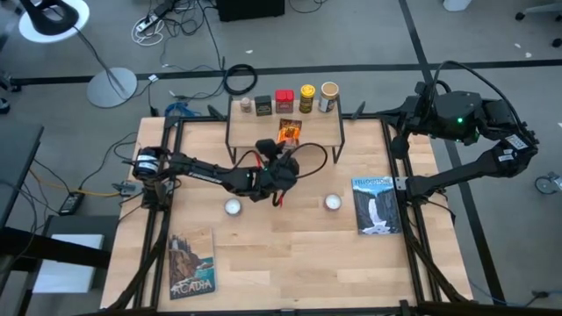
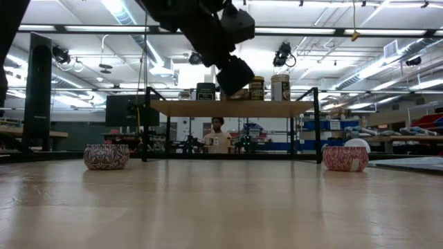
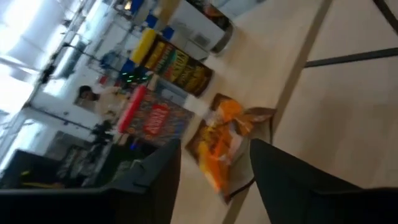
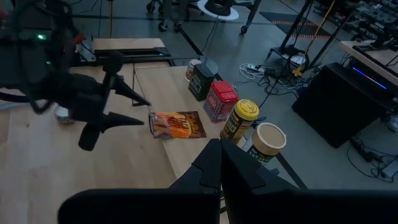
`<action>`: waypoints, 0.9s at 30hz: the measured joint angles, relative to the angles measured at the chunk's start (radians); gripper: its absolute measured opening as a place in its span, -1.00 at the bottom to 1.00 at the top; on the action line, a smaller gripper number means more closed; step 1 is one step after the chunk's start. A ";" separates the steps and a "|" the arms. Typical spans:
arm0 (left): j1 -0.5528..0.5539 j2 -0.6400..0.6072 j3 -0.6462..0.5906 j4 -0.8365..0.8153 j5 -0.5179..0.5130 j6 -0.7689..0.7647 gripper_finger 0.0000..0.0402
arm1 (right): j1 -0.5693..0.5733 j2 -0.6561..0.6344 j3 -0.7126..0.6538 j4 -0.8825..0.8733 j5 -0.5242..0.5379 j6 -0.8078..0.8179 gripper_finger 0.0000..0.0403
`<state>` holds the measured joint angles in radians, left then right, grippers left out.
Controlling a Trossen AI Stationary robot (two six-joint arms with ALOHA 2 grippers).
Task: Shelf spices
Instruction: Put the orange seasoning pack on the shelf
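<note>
Left gripper (image 1: 283,161) hangs over the shelf's (image 1: 327,130) front edge, fingers (image 3: 292,180) parted and empty, the orange packet (image 1: 290,132) lying flat on the plank just beyond the tips, apart from them. Along the shelf's back edge stand the pale-capped jar (image 1: 246,104), dark tin (image 1: 262,104), red tin (image 1: 284,101), yellow jar (image 1: 307,97) and tan jar (image 1: 328,96). Right gripper (image 4: 221,163), pinched shut, waits high over the bench's back edge, near the right corner.

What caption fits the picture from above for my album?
Left gripper open beside the orange packet on the shelf, jars and tins lined up behind.
</note>
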<state>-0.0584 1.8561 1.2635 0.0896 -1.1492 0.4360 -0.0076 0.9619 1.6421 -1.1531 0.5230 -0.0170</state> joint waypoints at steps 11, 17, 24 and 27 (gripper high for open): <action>-0.033 -0.100 0.047 -0.058 -0.156 -0.047 -0.02 | 0.000 0.021 0.000 0.000 -0.065 -0.003 -0.97; 0.003 -0.252 0.047 -0.278 0.089 -0.267 -0.26 | 0.000 0.042 0.000 0.000 -0.073 -0.003 -0.97; 0.136 -0.408 0.047 -0.475 0.530 -0.504 -0.53 | 0.000 0.053 0.000 0.006 -0.073 -0.012 -0.97; 0.203 -0.436 0.047 -0.485 0.713 -0.553 -0.58 | 0.000 0.053 0.000 0.020 -0.073 -0.012 -0.98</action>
<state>0.1445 1.4199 1.3109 -0.3950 -0.4358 -0.1168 -0.0078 1.0154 1.6421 -1.1327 0.4500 -0.0288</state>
